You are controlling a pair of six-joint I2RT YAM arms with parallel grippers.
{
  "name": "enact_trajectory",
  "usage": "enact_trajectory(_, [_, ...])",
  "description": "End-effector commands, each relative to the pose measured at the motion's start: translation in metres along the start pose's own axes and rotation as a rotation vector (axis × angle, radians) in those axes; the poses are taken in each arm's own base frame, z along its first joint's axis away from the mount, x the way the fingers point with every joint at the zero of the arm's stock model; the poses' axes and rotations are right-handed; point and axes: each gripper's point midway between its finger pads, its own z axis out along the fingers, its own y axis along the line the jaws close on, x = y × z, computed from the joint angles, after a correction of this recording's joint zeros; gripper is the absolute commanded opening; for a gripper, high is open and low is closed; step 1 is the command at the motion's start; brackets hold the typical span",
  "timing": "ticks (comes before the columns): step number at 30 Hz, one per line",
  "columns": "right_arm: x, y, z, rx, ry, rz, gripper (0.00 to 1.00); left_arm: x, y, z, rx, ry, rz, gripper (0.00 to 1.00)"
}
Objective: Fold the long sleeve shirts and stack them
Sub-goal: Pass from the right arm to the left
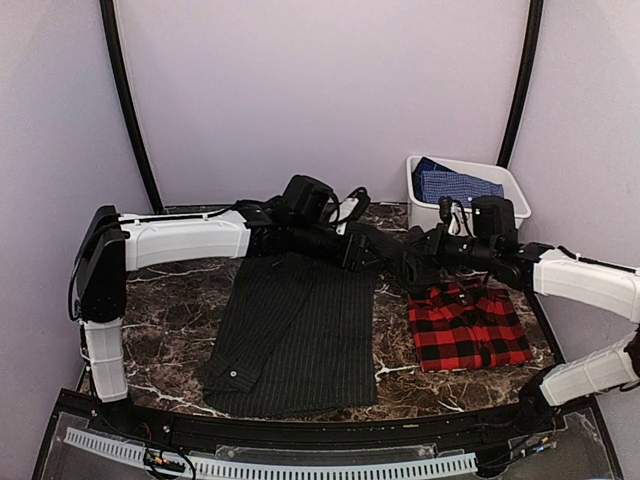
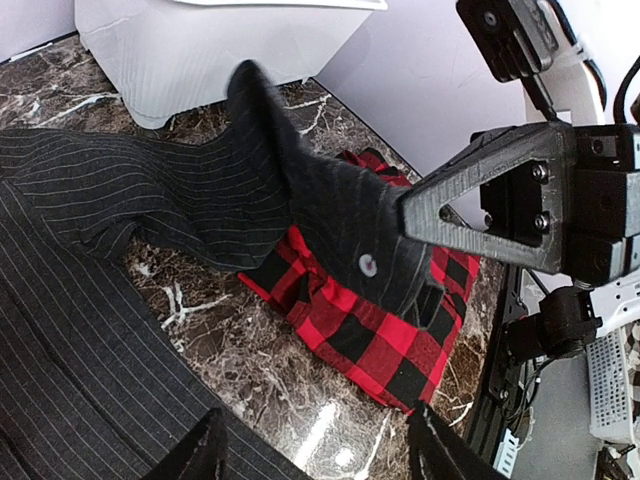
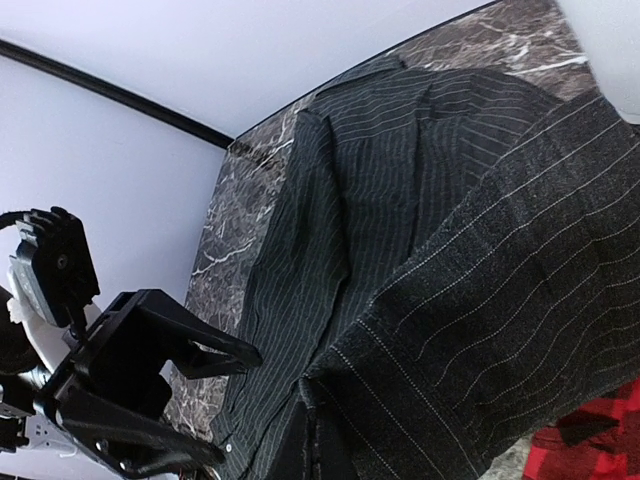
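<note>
A charcoal pinstripe shirt lies flat in the middle of a dark marble table, seen from above, with its length running from 12 to 6 o'clock. One sleeve stretches off the shirt body toward 2 o'clock and lifts clear of the marble. Its cuff, which carries a small pale button, is clamped in the tips of the right gripper, whose jaws are clenched on the cloth.

The left gripper hovers high over the table just beside the raised sleeve. Its two fingers stand apart, released, with nothing between them.

At 3 o'clock from the pinstripe shirt, apart from its body, a red-and-black plaid shirt lies folded into a neat rectangle. The lifted cuff hangs above its far edge.

At 1 o'clock, against the back wall, sits a white bin holding a blue patterned cloth.
</note>
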Motion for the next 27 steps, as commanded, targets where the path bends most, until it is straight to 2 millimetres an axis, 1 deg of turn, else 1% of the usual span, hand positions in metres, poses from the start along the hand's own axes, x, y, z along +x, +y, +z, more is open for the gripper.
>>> enact_trajectory(1, [-0.010,0.047,0.024,-0.100,-0.022,-0.027,0.00,-0.011,-0.014,0.004,-0.005,-0.037,0.060,0.60])
enact_trajectory(3, [-0.003,0.059,0.036,-0.135,0.006,-0.024,0.00,-0.009,-0.012,0.006,-0.017,-0.040,0.055,0.60])
enact_trajectory(4, [-0.003,0.066,0.039,-0.153,0.010,-0.025,0.00,-0.008,-0.010,0.007,-0.023,-0.039,0.043,0.60])
enact_trajectory(7, [0.002,0.074,0.050,-0.169,0.028,-0.023,0.00,-0.006,-0.002,0.009,-0.058,-0.048,0.018,0.61])
enact_trajectory(12, [0.004,0.078,0.059,-0.181,0.036,-0.009,0.00,-0.001,0.003,0.011,-0.070,-0.051,-0.031,0.62])
enact_trajectory(19, [0.008,0.082,0.061,-0.185,0.042,-0.002,0.00,0.005,0.025,0.013,-0.170,-0.058,-0.097,0.63])
enact_trajectory(23, [0.014,0.082,0.065,-0.179,0.052,0.001,0.00,0.005,0.033,0.016,-0.195,-0.063,-0.134,0.56])
enact_trajectory(24, [0.016,0.081,0.065,-0.176,0.054,0.000,0.00,0.005,0.034,0.017,-0.198,-0.063,-0.139,0.52])
enact_trajectory(27, [0.017,0.080,0.067,-0.166,0.054,-0.002,0.00,0.004,0.035,0.019,-0.205,-0.059,-0.152,0.44])
